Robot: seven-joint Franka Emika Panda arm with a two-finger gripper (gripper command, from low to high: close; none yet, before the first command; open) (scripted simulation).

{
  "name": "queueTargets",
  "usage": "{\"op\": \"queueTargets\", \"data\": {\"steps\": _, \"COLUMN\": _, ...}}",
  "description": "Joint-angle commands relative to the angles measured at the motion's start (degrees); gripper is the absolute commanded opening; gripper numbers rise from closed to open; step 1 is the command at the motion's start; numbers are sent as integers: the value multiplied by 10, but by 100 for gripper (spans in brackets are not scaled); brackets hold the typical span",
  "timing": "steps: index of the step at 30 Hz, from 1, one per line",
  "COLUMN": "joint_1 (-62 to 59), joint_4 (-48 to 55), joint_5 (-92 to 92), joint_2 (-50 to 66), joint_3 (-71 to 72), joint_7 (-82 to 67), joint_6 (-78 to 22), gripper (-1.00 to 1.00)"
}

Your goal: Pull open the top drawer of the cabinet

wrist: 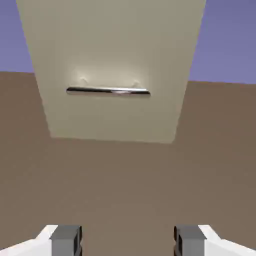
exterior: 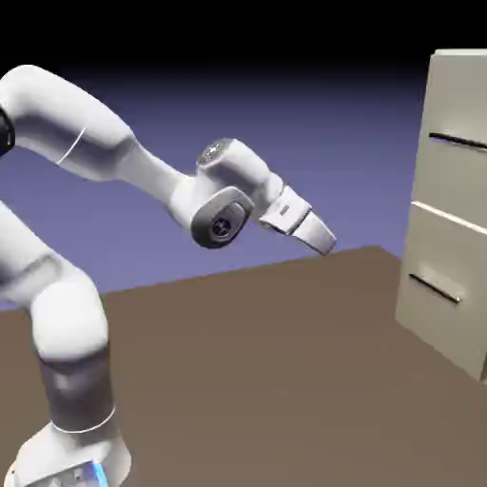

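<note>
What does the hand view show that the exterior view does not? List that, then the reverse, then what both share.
Only the hand view shows the two grey finger tips standing apart.

Only the exterior view shows the top drawer with its handle, and the arm's base.

Both show the lower drawer's front, its bar handle, the brown surface and the blue-violet backdrop.
</note>
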Motion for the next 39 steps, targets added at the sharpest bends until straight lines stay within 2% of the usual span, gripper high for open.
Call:
{"op": "queueTargets", "data": {"steps": 1, "joint_1": 11, "joint_4": 13, "joint_5": 25, "joint_2": 16, "joint_3": -15, "joint_7": 1, "joint_6": -2, "gripper": 0}}
{"op": "queueTargets", "data": {"steps": 39, "joint_1": 411, "joint_4": 523, "joint_5": 972, "joint_2": 608, "joint_3": -577, "joint_7": 36, "joint_6": -90, "gripper": 0}}
